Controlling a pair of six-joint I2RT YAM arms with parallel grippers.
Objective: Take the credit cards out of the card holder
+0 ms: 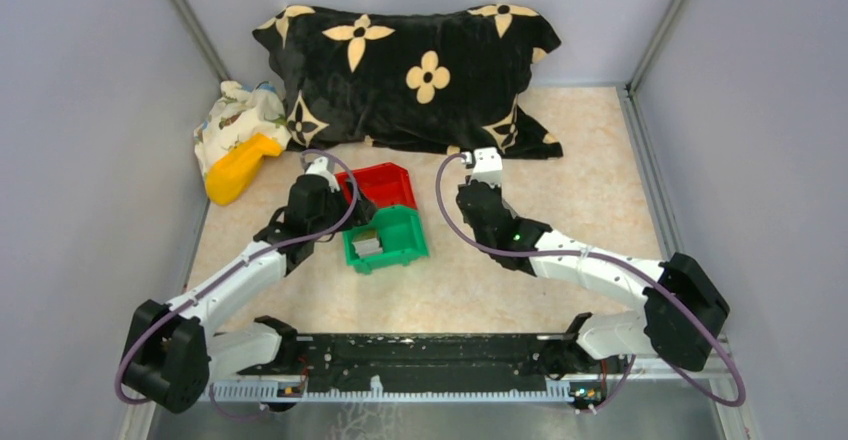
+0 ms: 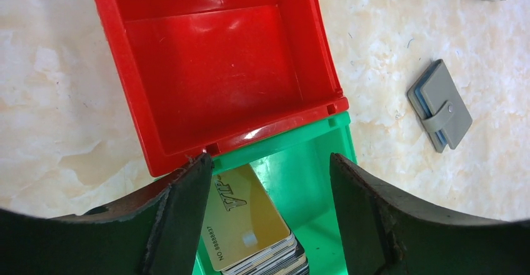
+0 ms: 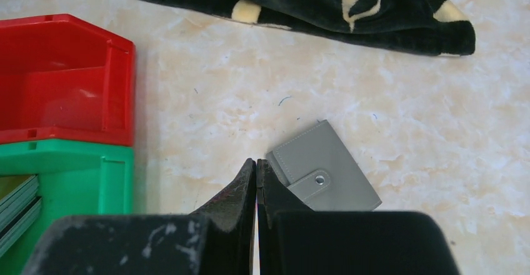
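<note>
The card holder [image 3: 328,170] is a flat grey wallet lying closed on the marble-patterned table, its strap snapped down. It also shows in the left wrist view as the card holder [image 2: 439,105], with blue edges along its side. My right gripper [image 3: 256,162] is shut, its tips well above the table, short of the holder's left corner, nothing visible between them. My left gripper [image 2: 270,162] stands open over the green bin [image 2: 312,156]. A stack of credit cards [image 2: 247,215] topped by a gold VIP card lies in that bin.
An empty red bin [image 2: 219,69] butts against the green bin's far side. A black pillow with cream flowers [image 1: 410,70] lies across the back, with a patterned cloth [image 1: 235,120] and a yellow object [image 1: 238,168] at the back left. Grey walls close in both sides.
</note>
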